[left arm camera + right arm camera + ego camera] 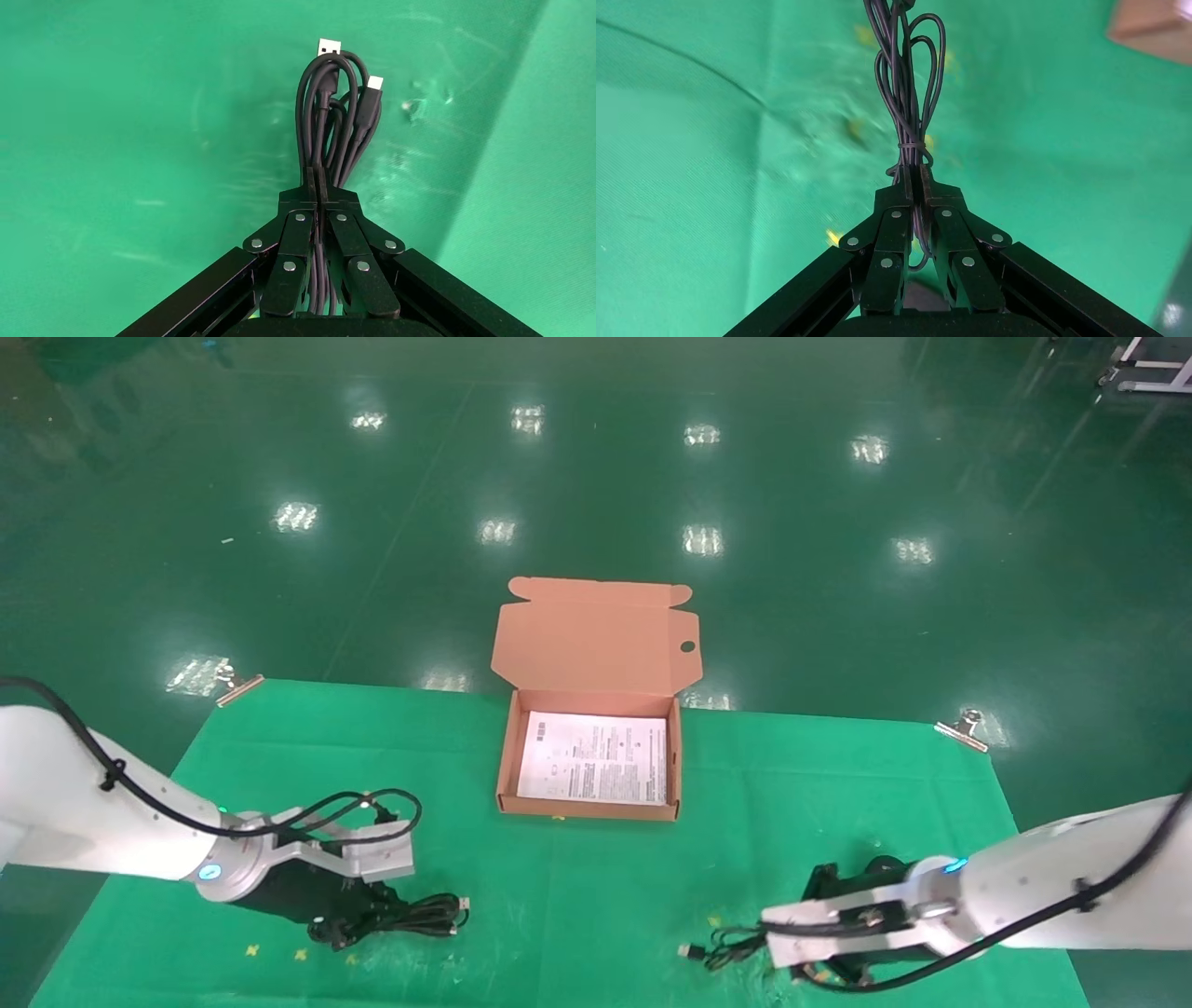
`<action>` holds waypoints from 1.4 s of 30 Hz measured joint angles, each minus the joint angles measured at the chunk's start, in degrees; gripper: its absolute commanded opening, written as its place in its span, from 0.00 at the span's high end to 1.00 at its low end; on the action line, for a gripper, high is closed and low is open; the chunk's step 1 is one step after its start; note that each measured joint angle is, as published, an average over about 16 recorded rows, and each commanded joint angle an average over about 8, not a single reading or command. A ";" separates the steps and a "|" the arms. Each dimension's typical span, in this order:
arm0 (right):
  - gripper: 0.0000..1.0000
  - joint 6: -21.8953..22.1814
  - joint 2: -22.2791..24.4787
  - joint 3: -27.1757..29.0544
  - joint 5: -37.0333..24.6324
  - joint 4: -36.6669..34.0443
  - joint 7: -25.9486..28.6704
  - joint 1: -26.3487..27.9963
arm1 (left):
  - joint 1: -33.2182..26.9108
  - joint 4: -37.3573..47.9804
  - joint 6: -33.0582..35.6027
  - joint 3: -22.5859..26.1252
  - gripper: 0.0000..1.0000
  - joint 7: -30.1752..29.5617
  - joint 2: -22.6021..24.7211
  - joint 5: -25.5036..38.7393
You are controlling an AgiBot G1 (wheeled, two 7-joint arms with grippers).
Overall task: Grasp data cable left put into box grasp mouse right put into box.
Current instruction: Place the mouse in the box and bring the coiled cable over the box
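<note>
Wrist views: hands [320, 188] pinch cables [337, 112].

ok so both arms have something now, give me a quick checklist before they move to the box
1. Left gripper shut on the data cable: ok, fingers pinch the looped bundle.
2. Both silver plugs of the cable free of the cloth: cannot tell, height is unclear.
3. Right gripper shut on the mouse cord: ok, but it grips the thin cord, not the body.
4. Mouse body secured: cannot tell, it is hidden behind the right arm in the head view.
5. Box open and facing up: ok, lid flap stands back.
6. Room in the box: ok, only the leaflet lies flat inside.
</note>
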 measured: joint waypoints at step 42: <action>1.00 15.19 -17.58 12.60 9.15 -19.90 -9.10 29.26 | -22.04 -10.48 -5.21 -1.27 1.00 -2.36 -0.60 9.20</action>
